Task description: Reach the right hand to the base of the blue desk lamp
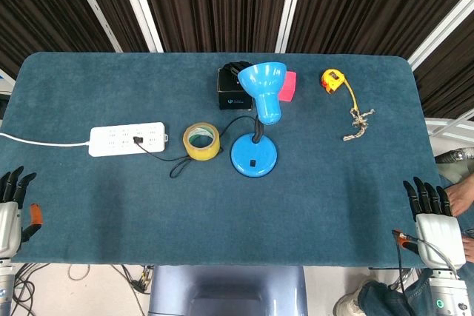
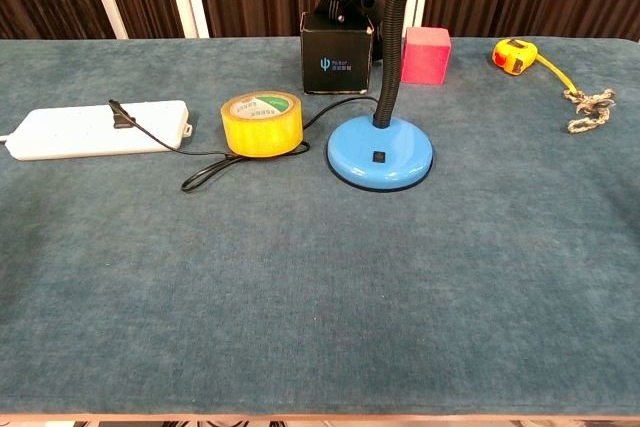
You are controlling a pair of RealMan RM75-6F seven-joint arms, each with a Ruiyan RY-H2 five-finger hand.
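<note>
The blue desk lamp stands at the table's middle, its round base (image 1: 254, 157) (image 2: 381, 152) flat on the cloth and its shade (image 1: 264, 86) bent toward the back. My right hand (image 1: 431, 216) rests at the near right edge of the table, fingers straight and apart, holding nothing, far from the lamp base. At the near left edge my left hand (image 1: 12, 205) lies the same way, empty. Neither hand shows in the chest view.
A yellow tape roll (image 1: 201, 141) sits just left of the base, the lamp's black cord running to a white power strip (image 1: 127, 139). Behind the lamp are a black box (image 1: 232, 88) and pink block (image 1: 287, 85). A yellow tape measure (image 1: 332, 80) lies back right.
</note>
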